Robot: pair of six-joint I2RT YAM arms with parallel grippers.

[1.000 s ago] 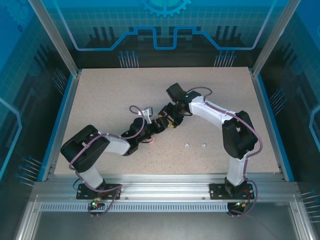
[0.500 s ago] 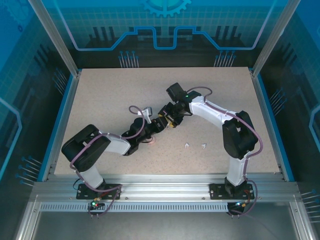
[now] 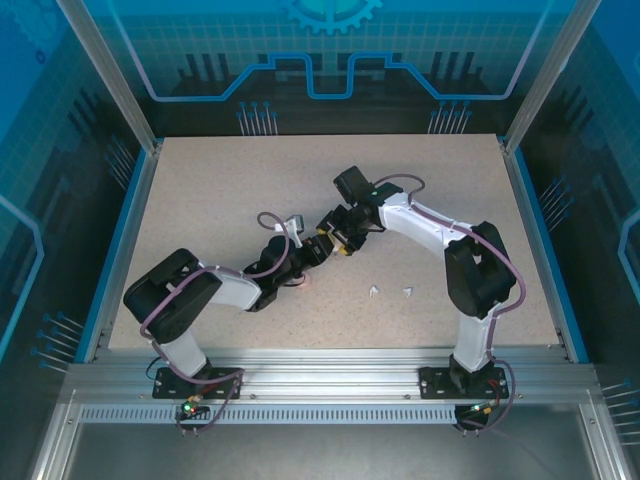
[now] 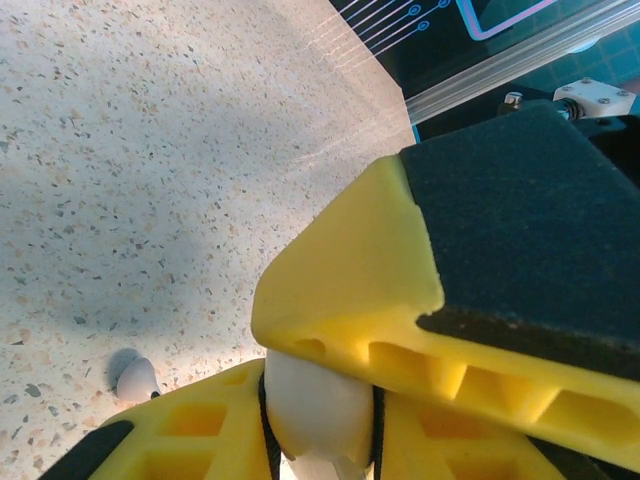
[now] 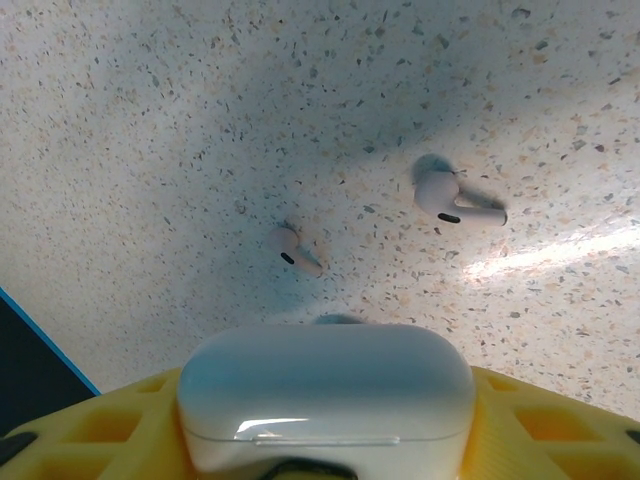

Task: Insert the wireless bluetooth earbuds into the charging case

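Speckled desk (image 3: 210, 190): two earbuds (image 3: 373, 291) lie loose near-right of centre, and one white case (image 5: 325, 395) sits clamped in the part-open right pincer (image 3: 340, 238). Left pincer (image 3: 318, 247) is part-open, touching the case. Wrist views add the case close up; the top view adds both arms meeting mid-desk.

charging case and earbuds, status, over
Left gripper part-open, apparently on the case. Right gripper holds case, lid closed. Both earbuds loose on table, not inserted. No obstruction seen.
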